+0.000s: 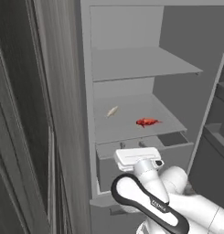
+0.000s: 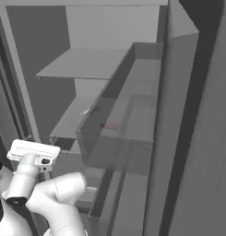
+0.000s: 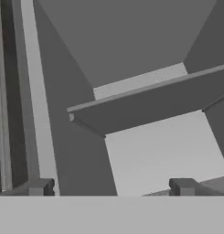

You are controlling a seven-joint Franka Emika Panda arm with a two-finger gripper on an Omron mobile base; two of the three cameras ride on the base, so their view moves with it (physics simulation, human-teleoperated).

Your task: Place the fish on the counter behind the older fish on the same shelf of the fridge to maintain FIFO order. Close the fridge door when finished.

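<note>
Lying behind red fish (image 1: 147, 122), pale fish (image 1: 112, 111)

My arm (image 1: 177, 201): white, elbow bent, wrist raised forward; my gripper (image 3: 111, 187): jaws spread fully apart, holding nothing.

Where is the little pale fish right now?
The pale fish lies inside the open fridge, on the shelf just above the drawer; in the left base view it is behind and left of the red fish.

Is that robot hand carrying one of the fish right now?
No. The gripper is open and empty; the tan fish and red fish both lie on the fridge shelf.
</note>
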